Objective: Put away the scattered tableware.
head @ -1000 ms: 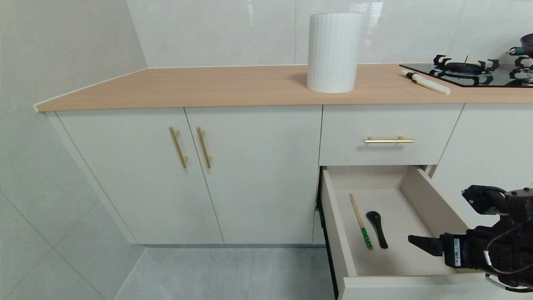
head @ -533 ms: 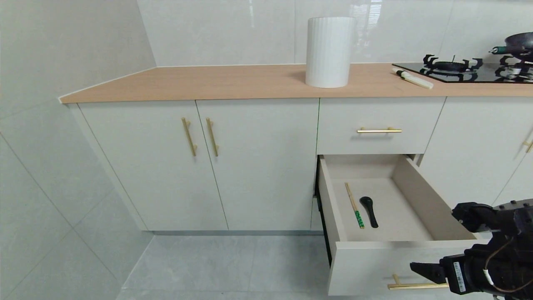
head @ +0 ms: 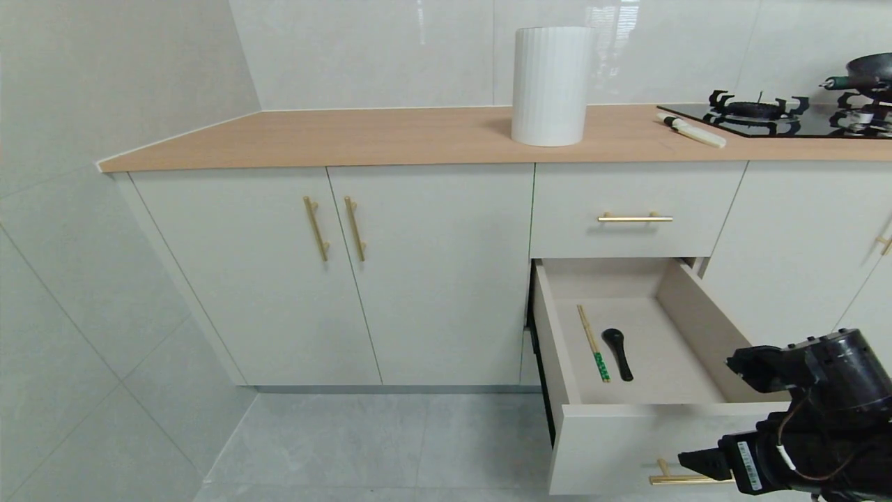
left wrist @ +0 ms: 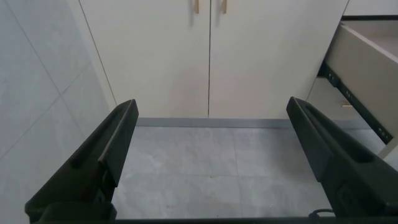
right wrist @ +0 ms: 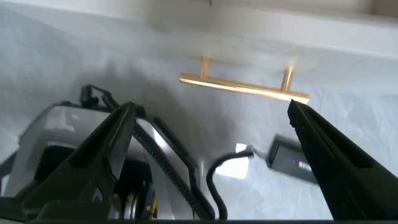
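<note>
Right gripper (right wrist: 210, 112), 2 fingers spread, sits just before the drawer's (head: 606, 446) handle (right wrist: 244, 87) — best push the drawer front squarely, slowly.

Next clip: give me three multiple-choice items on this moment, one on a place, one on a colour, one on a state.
1. Where does the black spoon lie?
A) countertop
B) open drawer
C) floor
2. The chopsticks' patterned ends are:
A) red
B) blue
C) green
3. The right claw is:
A) open
B) shut on a handle
C) shut on a spoon

Answers:
1. B, it lies inside the drawer beside the chopsticks.
2. C, green bands show.
3. A, its fingers stand wide apart with nothing between them.
</note>
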### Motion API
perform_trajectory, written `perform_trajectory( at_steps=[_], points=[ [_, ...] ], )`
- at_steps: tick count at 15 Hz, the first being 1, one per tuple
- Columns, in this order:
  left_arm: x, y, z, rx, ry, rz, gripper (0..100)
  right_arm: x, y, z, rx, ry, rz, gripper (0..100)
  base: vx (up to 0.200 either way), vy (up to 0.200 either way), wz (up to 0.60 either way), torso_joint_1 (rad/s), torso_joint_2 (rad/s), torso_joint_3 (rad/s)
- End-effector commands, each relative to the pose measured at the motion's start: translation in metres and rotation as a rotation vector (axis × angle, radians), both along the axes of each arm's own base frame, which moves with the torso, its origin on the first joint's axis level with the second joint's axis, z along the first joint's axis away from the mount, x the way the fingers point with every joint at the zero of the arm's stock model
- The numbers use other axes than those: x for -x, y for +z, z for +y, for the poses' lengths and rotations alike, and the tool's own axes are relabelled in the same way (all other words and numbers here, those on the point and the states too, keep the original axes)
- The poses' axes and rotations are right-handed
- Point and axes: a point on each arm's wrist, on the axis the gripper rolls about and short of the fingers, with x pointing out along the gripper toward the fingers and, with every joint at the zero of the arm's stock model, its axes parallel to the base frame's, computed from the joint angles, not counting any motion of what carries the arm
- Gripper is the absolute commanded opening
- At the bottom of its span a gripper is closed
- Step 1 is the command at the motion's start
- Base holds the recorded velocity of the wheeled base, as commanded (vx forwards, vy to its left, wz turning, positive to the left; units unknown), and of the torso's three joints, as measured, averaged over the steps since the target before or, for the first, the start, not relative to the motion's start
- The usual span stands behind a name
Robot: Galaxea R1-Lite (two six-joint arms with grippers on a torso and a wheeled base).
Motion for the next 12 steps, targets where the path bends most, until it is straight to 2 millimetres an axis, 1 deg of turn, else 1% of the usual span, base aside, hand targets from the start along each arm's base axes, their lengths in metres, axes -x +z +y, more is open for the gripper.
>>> perform_trajectory(
  at_steps=[1, 4, 7, 9, 10, 11, 12],
  points=[
    [0.0, 0.0, 0.0, 0.0, 0.001, 0.0, 100, -0.015, -0.025, 0.004, 0.028, -0.008, 0.084, 100, 0.0, 0.0, 0.0, 0.0, 0.0, 0.0],
    [0.0, 0.0, 0.0, 0.0, 0.001, 0.0, 100, -0.025, -0.032, 0.005, 0.046, -0.074, 0.04, 100, 0.0, 0.0, 0.0, 0.0, 0.0, 0.0],
    [0.0, 0.0, 0.0, 0.0, 0.001, 0.0, 100, -0.03, -0.031, 0.006, 0.062, -0.094, -0.003, 100, 0.0, 0.0, 0.0, 0.0, 0.0, 0.0],
    [0.0, 0.0, 0.0, 0.0, 0.001, 0.0, 100, -0.043, -0.032, 0.01, 0.052, -0.101, -0.063, 100, 0.0, 0.0, 0.0, 0.0, 0.0, 0.0],
    [0.0, 0.0, 0.0, 0.0, 0.001, 0.0, 100, -0.045, -0.032, 0.01, 0.055, -0.107, -0.068, 100, 0.0, 0.0, 0.0, 0.0, 0.0, 0.0],
    [0.0, 0.0, 0.0, 0.0, 0.001, 0.0, 100, -0.057, -0.035, 0.013, 0.072, -0.124, -0.09, 100, 0.0, 0.0, 0.0, 0.0, 0.0, 0.0],
    [0.0, 0.0, 0.0, 0.0, 0.001, 0.0, 100, -0.064, -0.036, 0.015, 0.071, -0.125, -0.101, 100, 0.0, 0.0, 0.0, 0.0, 0.0, 0.0]
  ],
)
